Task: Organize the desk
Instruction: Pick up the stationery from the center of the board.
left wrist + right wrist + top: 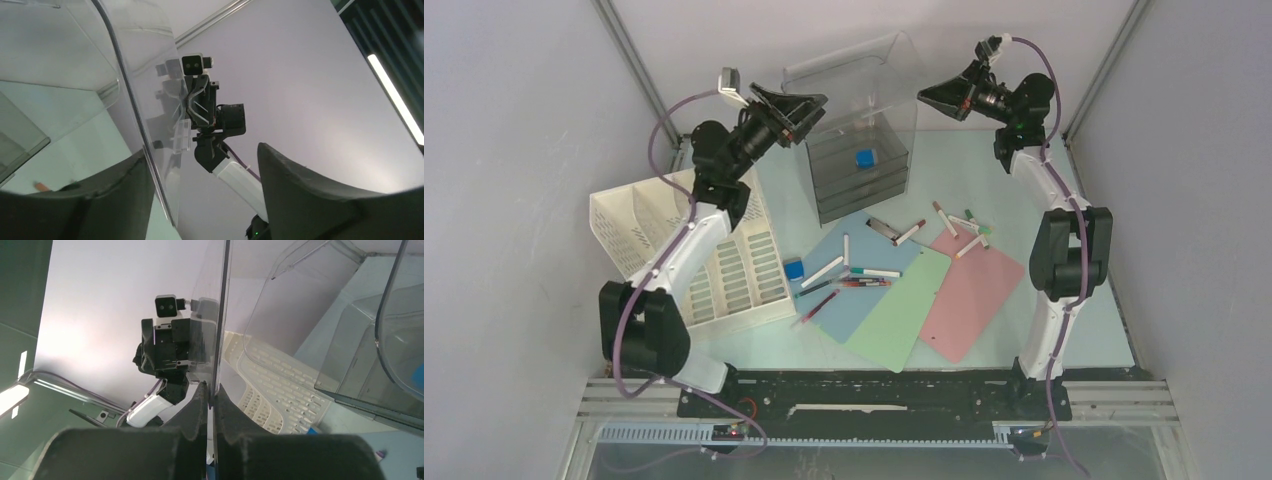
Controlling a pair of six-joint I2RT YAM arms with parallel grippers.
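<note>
We're at the back of the table (969,175), the pale green top lying between the grey walls under everything; both arms reach up to the clear box (864,120); the right jaws are pinched tight on the edge of its right wall; the left jaws stand wide apart, the left wall's edge running between them, gripping nothing; a blue cube (864,158) sits inside; the white rack (724,270) stands to the left; pens (874,272) lie strewn over three coloured sheets (894,310) in front.
</note>
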